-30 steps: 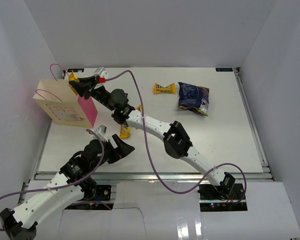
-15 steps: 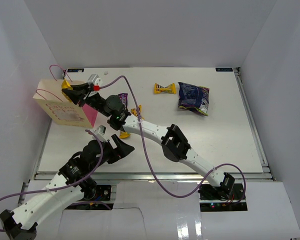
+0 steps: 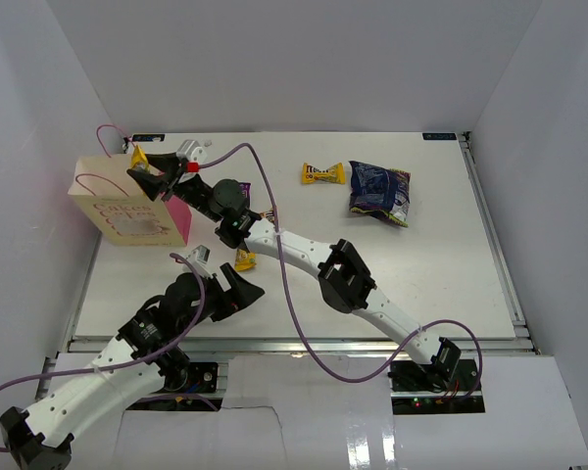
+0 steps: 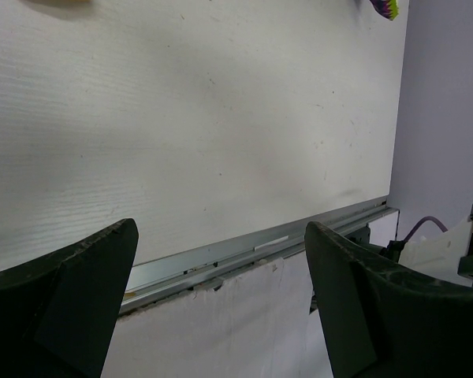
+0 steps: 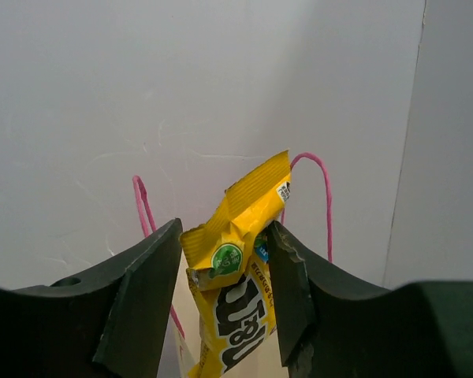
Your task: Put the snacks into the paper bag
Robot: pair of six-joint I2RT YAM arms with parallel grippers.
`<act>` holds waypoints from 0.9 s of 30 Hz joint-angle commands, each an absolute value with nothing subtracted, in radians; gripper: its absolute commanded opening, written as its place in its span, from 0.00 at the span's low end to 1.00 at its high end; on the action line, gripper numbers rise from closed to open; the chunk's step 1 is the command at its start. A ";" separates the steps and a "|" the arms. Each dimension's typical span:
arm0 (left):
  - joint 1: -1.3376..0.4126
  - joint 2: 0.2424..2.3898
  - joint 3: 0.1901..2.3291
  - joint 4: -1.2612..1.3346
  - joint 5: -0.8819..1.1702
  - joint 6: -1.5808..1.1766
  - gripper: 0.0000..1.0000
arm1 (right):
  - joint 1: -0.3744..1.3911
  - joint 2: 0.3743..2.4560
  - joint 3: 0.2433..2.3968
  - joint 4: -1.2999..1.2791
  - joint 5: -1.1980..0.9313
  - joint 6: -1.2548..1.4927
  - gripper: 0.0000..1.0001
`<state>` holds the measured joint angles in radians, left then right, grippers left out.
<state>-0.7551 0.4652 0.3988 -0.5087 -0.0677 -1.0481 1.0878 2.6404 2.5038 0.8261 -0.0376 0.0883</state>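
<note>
The beige paper bag [image 3: 125, 217] with a pink side panel stands at the table's left. My right gripper [image 3: 143, 168] is over its open top, opening around a yellow candy packet [image 3: 137, 154]. In the right wrist view the packet [image 5: 238, 260] sits between my fingers [image 5: 150, 283], with the bag's pink cord handles [image 5: 325, 206] behind it. Another yellow packet [image 3: 244, 258] lies under my right arm. A third yellow packet [image 3: 322, 173] and the dark blue snack bag [image 3: 379, 192] lie at the back right. My left gripper [image 3: 243, 290] is open and empty near the front edge [image 4: 221, 230].
White walls enclose the table on three sides. The bag stands close to the left wall. The metal front rail [image 4: 244, 250] runs just below my left gripper. A purple cable [image 3: 274, 245] loops over the right arm.
My right gripper has opened partway around the yellow packet, still above the bag's opening. The bag has shifted slightly. The left arm has not moved.
</note>
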 commanded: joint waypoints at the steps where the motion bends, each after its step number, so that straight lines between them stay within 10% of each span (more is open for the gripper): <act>1: -0.758 0.474 0.425 -0.506 -0.061 -1.048 0.97 | 1.089 2.615 2.502 0.870 -0.038 0.060 0.54; 27: -0.758 0.520 0.449 -0.466 -0.044 -1.043 0.98 | 1.066 2.589 2.490 0.838 -0.057 0.009 0.95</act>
